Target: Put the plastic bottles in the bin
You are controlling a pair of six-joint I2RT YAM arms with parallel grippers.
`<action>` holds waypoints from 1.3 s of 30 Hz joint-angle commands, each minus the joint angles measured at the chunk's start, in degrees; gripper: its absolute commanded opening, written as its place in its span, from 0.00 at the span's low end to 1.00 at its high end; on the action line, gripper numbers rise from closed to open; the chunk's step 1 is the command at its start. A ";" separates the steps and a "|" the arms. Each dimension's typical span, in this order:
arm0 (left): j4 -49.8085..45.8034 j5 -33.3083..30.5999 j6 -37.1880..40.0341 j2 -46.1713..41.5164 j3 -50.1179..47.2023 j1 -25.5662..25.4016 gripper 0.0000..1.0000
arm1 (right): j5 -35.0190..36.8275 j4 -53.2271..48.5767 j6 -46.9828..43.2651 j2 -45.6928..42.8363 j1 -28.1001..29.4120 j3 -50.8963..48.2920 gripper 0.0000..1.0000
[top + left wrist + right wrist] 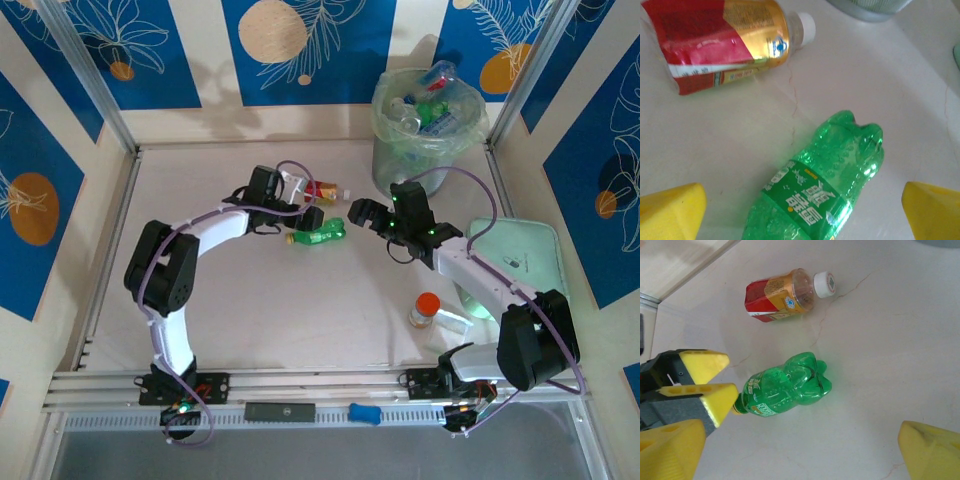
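**Yellow fingers [670, 212] spread wide over two loose bottles**

Left gripper [801, 210] has its jaws far apart at the lower corners of its wrist view, holding nothing. The green bottle [825, 190] lies on its side between them on the table [900, 100]. The red-and-gold bottle [720, 45] lies at the upper left, white cap pointing right.

Right gripper [800, 450] is equally wide open and empty, with both bottles lying above it in its wrist view. There the left gripper's fingers sit at the green bottle's cap end; whether they touch it is hard to tell.

From above, the two grippers face each other at mid-frame, with the green bottle between them. The bin [385, 165] stands at the upper right with several bottles [430, 100] inside. An orange-capped container [427, 310] and a mint-green tray [520, 245] lie at the lower right.
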 commanded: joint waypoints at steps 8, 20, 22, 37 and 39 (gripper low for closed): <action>-7.23 3.01 5.27 3.43 1.87 -3.13 1.00 | 1.18 0.37 1.06 -0.25 -0.79 0.26 0.99; -10.69 -0.58 8.42 3.92 1.04 -6.55 0.93 | -0.40 0.61 3.92 2.32 -2.31 0.00 0.99; -10.98 -1.53 9.03 4.07 1.15 -7.16 0.93 | -0.64 0.70 4.12 2.58 -2.50 0.00 0.99; -11.48 -5.08 9.98 6.80 3.39 -8.97 0.62 | -2.38 1.27 5.93 2.62 -3.21 -1.05 0.99; -10.34 -4.76 9.60 5.84 2.57 -9.22 0.56 | -2.91 1.64 6.36 2.85 -3.21 -1.20 0.99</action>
